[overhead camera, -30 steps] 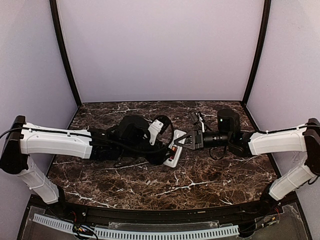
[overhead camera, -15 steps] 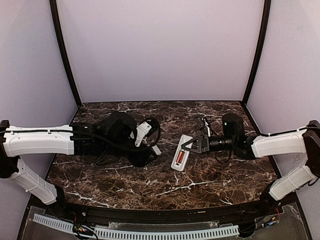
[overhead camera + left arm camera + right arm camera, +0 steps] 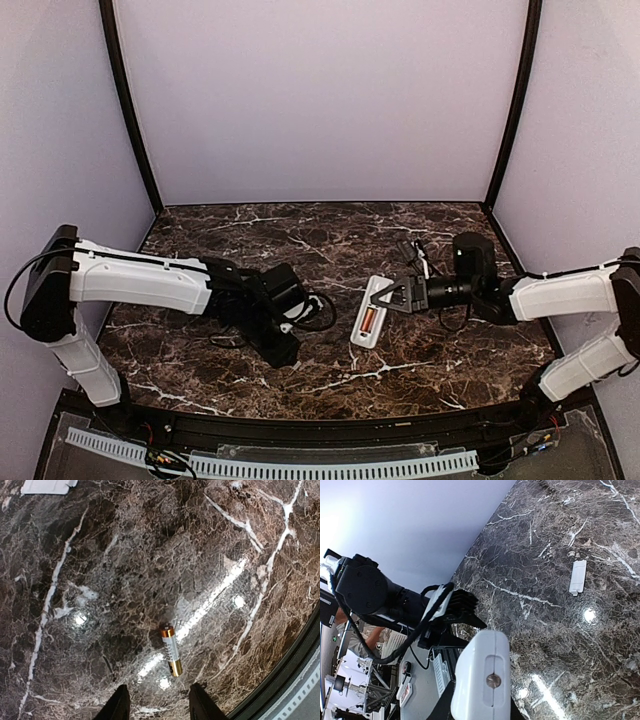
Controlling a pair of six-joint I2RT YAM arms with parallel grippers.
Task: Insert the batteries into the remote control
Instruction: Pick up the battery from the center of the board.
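Left gripper point(image 3: 157, 706), jaws spread, hovers with a loose battery point(image 3: 171, 650) on the table point(image 3: 75, 585) at its 4 o'clock, while right gripper point(image 3: 390, 297) clamps the remote point(image 3: 477, 670) at 2 o'clock from it.

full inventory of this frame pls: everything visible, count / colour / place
remote control: 1, white, centre-right of table, compartment side up, gripped by the right hand
battery in remote: 1, orange-copper, seated in the open compartment
loose battery: 1, copper ends with grey body, lying on table right by the left hand
white flat piece: 1, white, flat on table apart from the remote; possibly the cover
table: 1, dark brown marble
left hand: 1, black, open, near front edge
right hand: 1, black, shut on remote control
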